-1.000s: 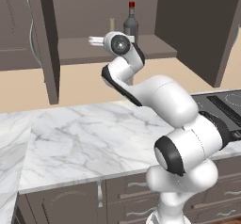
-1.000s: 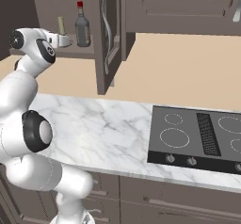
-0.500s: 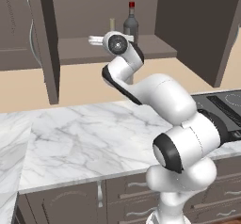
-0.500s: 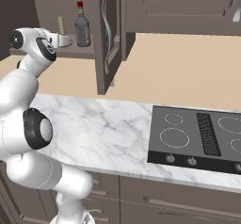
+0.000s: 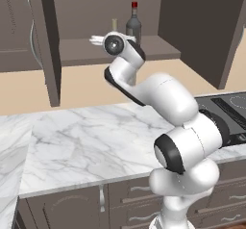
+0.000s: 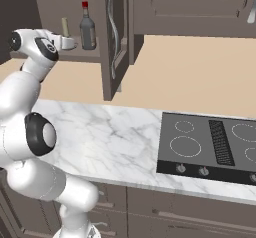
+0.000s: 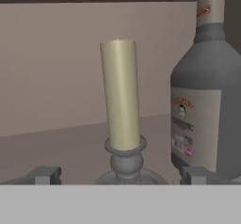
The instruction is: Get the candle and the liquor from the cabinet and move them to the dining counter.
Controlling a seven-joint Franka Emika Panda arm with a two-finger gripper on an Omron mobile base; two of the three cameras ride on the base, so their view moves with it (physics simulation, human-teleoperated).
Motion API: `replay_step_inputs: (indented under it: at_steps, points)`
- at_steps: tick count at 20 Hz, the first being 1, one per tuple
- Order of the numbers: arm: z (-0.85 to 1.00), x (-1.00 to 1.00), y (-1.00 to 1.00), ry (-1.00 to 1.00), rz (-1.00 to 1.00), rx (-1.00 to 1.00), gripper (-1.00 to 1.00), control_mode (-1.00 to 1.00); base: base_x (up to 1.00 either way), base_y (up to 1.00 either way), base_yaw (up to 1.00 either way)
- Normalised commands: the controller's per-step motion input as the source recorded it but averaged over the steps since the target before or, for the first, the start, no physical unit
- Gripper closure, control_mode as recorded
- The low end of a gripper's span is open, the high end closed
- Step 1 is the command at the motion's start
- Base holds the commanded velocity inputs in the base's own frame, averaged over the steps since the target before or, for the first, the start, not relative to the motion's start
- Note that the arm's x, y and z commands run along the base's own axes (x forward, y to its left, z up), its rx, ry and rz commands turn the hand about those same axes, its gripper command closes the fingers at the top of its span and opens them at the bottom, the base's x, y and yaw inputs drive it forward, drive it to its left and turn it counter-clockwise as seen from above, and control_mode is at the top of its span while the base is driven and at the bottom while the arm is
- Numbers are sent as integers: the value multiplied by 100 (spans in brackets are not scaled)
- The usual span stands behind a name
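Candle (image 7: pixel 120 93) upright on cabinet (image 5: pixel 86 50) shelf, dead centre in hand view; liquor (image 7: pixel 207 105) just beside it at 3 o'clock, apart. Gripper (image 7: pixel 120 175) spread wide, fingertips (image 7: pixel 44 175) flanking the holder base, nothing pinched. Suggest: advance straight, close on the holder stem or low wax, keep the 3 o'clock finger off the bottle, lift clear before retracting.

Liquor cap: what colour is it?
Red. The liquor cap shows best in the right base view, on the cabinet shelf.
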Motion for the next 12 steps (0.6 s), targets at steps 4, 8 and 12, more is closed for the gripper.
replay_step_inputs:
  at_steps: [4,8,12]
  points:
    - [0,16,0,0,-7,0,-100,-100,0,0,0]
    - [0,19,0,0,-5,0,-100,-100,0,0,0]
    - [0,5,0,0,-2,0,-100,-100,0,0,0]
